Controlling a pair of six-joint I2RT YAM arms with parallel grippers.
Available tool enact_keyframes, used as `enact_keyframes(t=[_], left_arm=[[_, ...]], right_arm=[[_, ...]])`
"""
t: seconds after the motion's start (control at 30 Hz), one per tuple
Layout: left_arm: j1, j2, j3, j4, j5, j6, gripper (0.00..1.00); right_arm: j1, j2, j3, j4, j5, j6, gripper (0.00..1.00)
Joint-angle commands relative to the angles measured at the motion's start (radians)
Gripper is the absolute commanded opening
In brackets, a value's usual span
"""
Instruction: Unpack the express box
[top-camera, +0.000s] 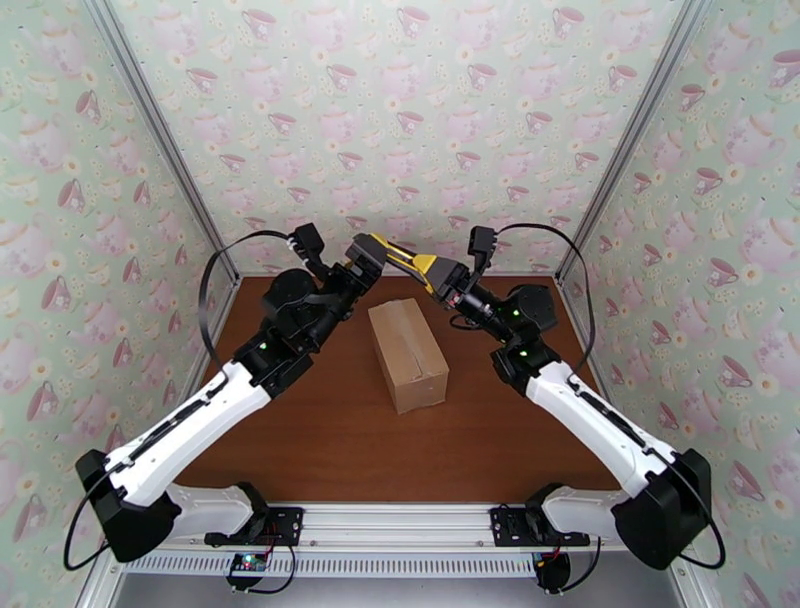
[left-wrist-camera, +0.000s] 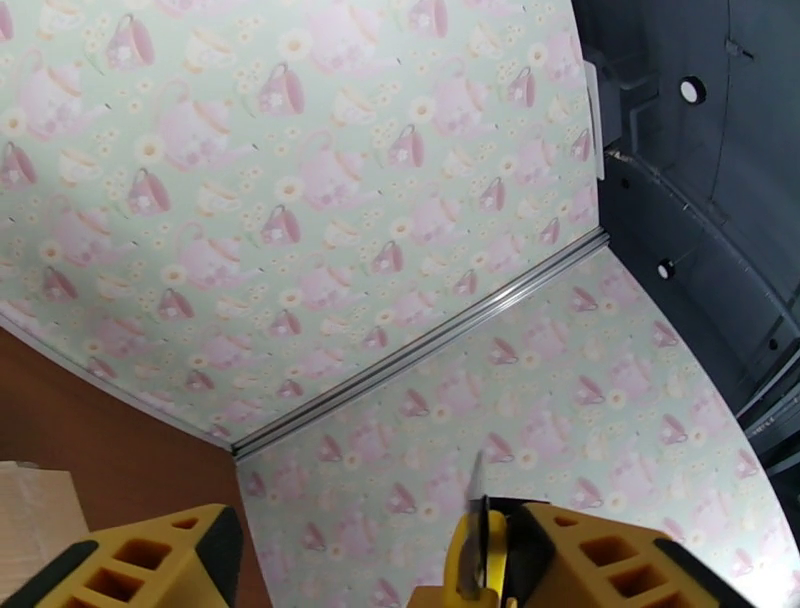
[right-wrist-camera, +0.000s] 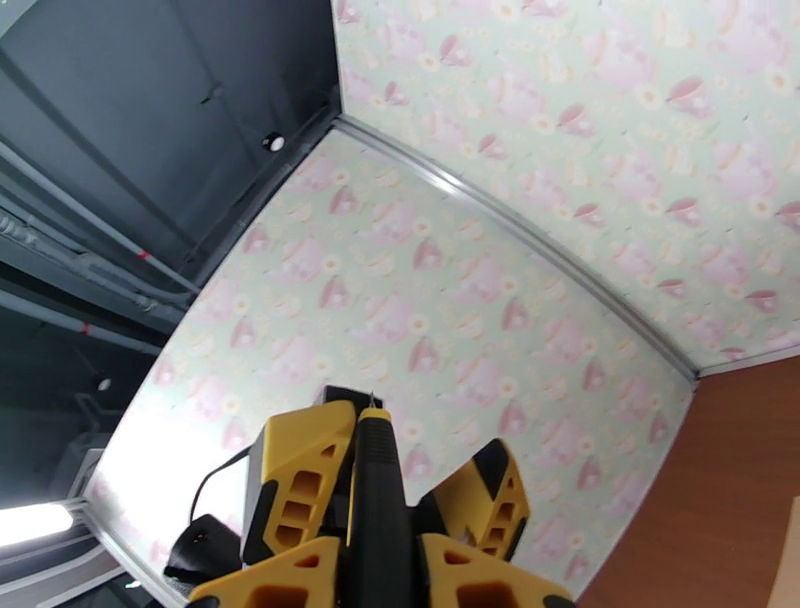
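My right pincer (right-wrist-camera: 375, 585) pinches a black-and-yellow utility knife (right-wrist-camera: 372, 480) above the far end of the closed plain brown cardboard express box (top-camera: 408, 352), which lies between my arms. My left pincer (left-wrist-camera: 370, 535) is spread and should back off straight, clear of the blade.

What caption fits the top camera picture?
Near a closed cardboard box, the right gripper holds a yellow cutter beside the open left gripper.

Pale green teapot-and-teacup wallpaper walls (top-camera: 400, 110), aluminium corner posts (top-camera: 168, 150), brown wooden tabletop (top-camera: 330, 450), dark ceiling (right-wrist-camera: 120, 130).
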Motion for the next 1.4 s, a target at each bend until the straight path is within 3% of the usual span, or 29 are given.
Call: enact_keyframes(t=[0.0, 0.23, 0.5, 0.67, 0.87, 1.03, 1.17, 1.37], left_arm=[[0.023, -0.089, -0.042, -0.050, -0.032, 0.022, 0.80], [0.107, -0.204, -0.070, -0.254, -0.031, 0.085, 0.80], [0.208, -0.120, -0.075, -0.407, 0.072, 0.138, 0.77], [0.263, 0.043, -0.030, -0.427, 0.157, 0.201, 0.76], [0.314, 0.267, 0.075, -0.387, 0.192, 0.285, 0.74], [0.350, 0.475, 0.229, -0.384, 0.197, 0.368, 0.72], [0.364, 0.689, 0.452, -0.456, 0.238, 0.445, 0.71], [0.376, 0.939, 0.700, -0.537, 0.367, 0.502, 0.65]], right_arm=[[-0.004, -0.049, -0.001, -0.149, 0.065, -0.135, 0.00], [-0.003, -0.107, 0.003, -0.417, 0.175, -0.320, 0.00], [-0.003, -0.177, 0.057, -0.711, 0.346, -0.494, 0.00], [-0.002, -0.215, 0.114, -0.935, 0.488, -0.589, 0.00], [-0.002, -0.238, 0.120, -1.044, 0.570, -0.649, 0.00], [-0.004, -0.256, 0.099, -1.052, 0.610, -0.691, 0.00], [-0.004, -0.257, 0.092, -1.027, 0.608, -0.715, 0.00], [-0.004, -0.224, 0.126, -1.020, 0.571, -0.731, 0.00]])
